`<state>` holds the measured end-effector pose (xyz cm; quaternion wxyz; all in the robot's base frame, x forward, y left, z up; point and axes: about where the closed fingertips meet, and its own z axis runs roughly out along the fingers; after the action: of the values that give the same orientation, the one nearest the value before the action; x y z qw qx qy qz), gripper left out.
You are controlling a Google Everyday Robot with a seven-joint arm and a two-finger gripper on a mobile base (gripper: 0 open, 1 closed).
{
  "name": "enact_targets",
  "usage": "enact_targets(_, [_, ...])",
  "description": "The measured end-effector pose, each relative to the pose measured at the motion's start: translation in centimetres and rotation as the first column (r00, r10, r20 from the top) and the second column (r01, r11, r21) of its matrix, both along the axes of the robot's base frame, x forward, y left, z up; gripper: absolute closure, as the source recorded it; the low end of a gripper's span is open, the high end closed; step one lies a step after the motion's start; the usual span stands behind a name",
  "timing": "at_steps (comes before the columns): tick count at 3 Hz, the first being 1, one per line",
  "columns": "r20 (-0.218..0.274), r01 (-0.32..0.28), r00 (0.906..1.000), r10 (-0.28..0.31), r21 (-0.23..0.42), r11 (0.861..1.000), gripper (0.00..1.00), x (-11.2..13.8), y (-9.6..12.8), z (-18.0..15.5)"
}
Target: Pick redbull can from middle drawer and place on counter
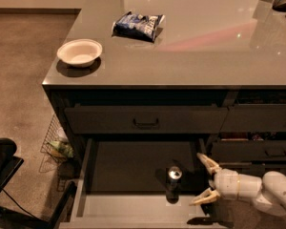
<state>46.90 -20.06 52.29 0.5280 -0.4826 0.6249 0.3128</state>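
The redbull can stands upright on the floor of the middle drawer, which is pulled out. The can sits in the drawer's right half, toward the front, with its shiny silver top facing up. It is the only thing I can see in that drawer.

My gripper is just to the right of the can, at the drawer's right wall, and points in toward it. The two fingers are spread wide apart, one toward the back and one toward the front. They hold nothing and do not touch the can.

Above the open drawer, the top drawer is closed. To the right are narrower dark drawers with black bar handles.

On the bench above, a white bowl sits near the front left corner. I cannot see anything inside it. A blue-and-white snack bag lies farther back, well apart from the bowl.

On the floor left of the cabinet stands a wire basket with something green in it.
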Motion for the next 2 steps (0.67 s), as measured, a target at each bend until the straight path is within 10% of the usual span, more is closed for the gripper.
enact_targets(2, [-0.044,-0.034,0.9985,0.033,-0.018,0.999,0.00,0.8,1.8,-1.5])
